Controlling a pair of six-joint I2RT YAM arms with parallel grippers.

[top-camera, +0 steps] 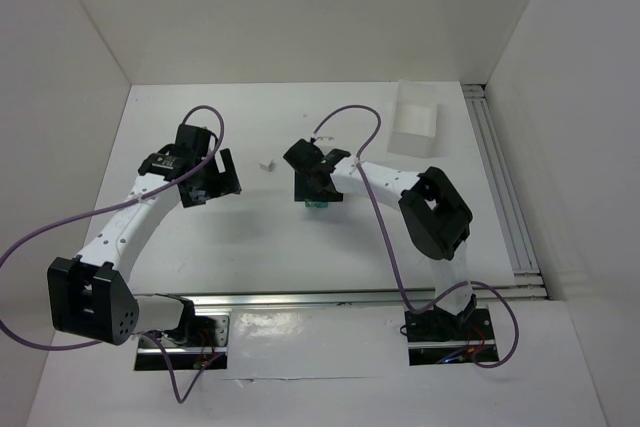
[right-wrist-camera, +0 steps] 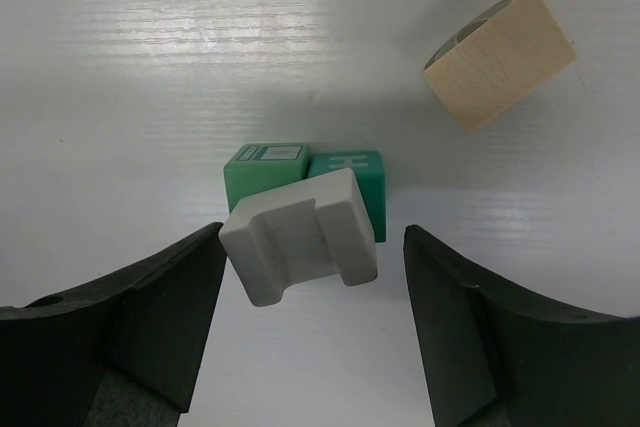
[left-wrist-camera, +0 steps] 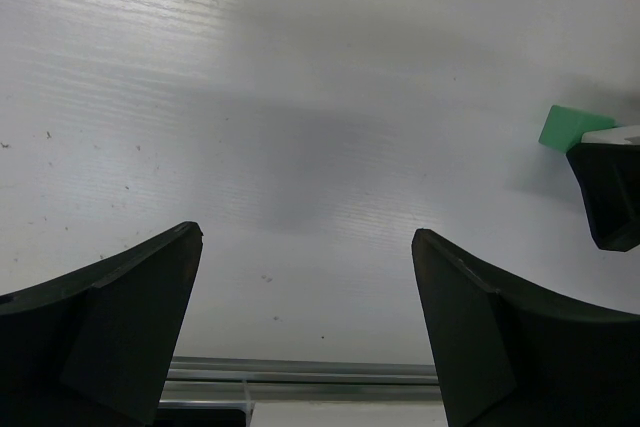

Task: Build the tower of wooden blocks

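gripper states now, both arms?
Left gripper: open, empty.
Right gripper: open, either side of the pale block, not touching it.

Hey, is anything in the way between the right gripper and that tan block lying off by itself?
Nothing visible. The tan block lies alone on bare table, apart from the green cubes and the pale notched piece on them. Those sit directly under the open right gripper, not along the path.

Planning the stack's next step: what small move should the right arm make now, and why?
Probably straighten the white piece by closing the right gripper on it: its jaws stand open, the white notched piece already rests, skewed, on the two green cubes, and the tan block lies apart.
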